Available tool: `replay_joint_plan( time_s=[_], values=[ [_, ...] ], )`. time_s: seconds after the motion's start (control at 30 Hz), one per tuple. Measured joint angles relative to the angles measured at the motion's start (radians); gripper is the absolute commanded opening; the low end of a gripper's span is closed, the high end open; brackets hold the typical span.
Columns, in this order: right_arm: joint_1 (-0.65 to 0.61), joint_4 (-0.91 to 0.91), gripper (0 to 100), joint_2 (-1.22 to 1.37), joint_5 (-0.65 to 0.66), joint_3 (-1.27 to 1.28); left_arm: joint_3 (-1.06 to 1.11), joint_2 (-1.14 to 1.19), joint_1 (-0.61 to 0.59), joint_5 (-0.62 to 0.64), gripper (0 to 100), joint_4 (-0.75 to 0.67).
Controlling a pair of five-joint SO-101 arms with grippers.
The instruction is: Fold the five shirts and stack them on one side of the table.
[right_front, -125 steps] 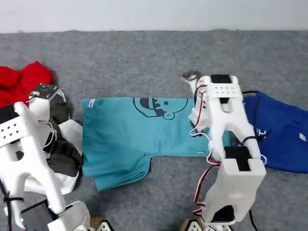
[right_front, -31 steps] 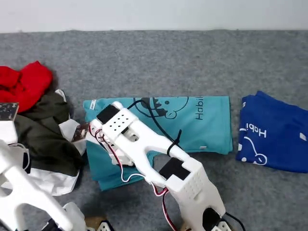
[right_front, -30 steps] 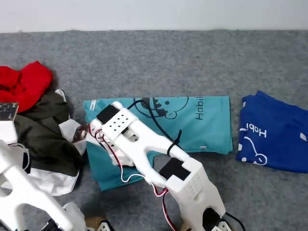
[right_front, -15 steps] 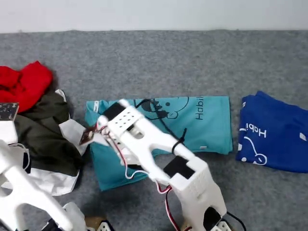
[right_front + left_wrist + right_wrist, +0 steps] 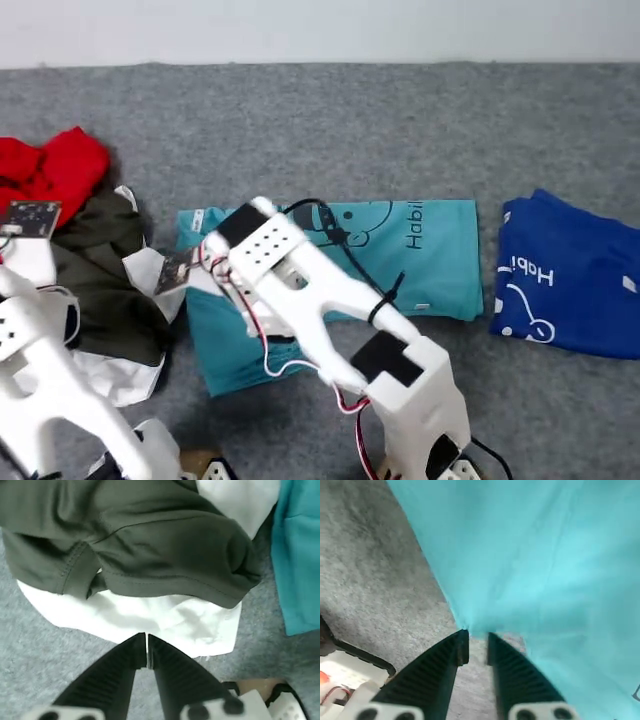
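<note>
One shirt folded, one in progress, three waiting.

On the left of the counter, the red shirt, dark shirt and white shirt lie in a rumpled heap, none folded. The left gripper hangs over the white shirt's edge with its jaws closed and empty. At centre, the teal shirt lies flattened into a band, apparently part-folded. The right gripper is nearly closed and hovers at its lower edge, probably for the next fold. On the right, the blue shirt rests alone, loosely folded. Nothing is stacked yet, so most of the job remains.
</note>
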Motion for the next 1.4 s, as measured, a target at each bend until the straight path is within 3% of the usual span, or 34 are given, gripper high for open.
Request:
replay_joint_plan(
  time_s=[0.17, 0.33, 0.53, 0.67, 0.87, 1.1, 1.17, 1.3, 1.4],
  values=[
    [-0.025, 0.0, 15.7, 0.0, -0.101, -0.005, 0.0, 0.0, 0.009, 0.012, 1, -0.018],
    [-0.028, 0.0, 13.1, 0.0, -0.12, -0.005, 0.0, 0.0, -0.04, 0.014, 1, -0.035],
    [-0.068, 0.0, 21.3, 0.0, -0.152, 0.008, 0.0, 0.0, -0.112, 0.014, 1, -0.035],
    [-0.13, -0.018, 21.4, 0.0, -0.18, 0.055, 0.0, 0.0, -0.138, 0.006, 1, -0.035],
    [-0.238, -0.147, 21.5, 0.0, -0.206, 0.153, 0.0, 0.0, -0.143, -0.012, 1, -0.035],
    [-0.252, -0.377, 21.1, -0.003, -0.209, 0.311, 0.0, 0.0, -0.143, -0.014, 1, -0.035],
    [-0.252, -0.416, 17.6, -0.009, -0.209, 0.341, 0.0, 0.0, -0.143, -0.014, 1, -0.035],
    [-0.247, -0.466, 0.9, -0.02, -0.21, 0.361, 0.006, 0.0, -0.143, -0.014, 1, -0.035],
    [-0.244, -0.471, 1.9, -0.014, -0.21, 0.35, 0.038, 0.0, -0.143, -0.014, 1, -0.049]
  ],
)
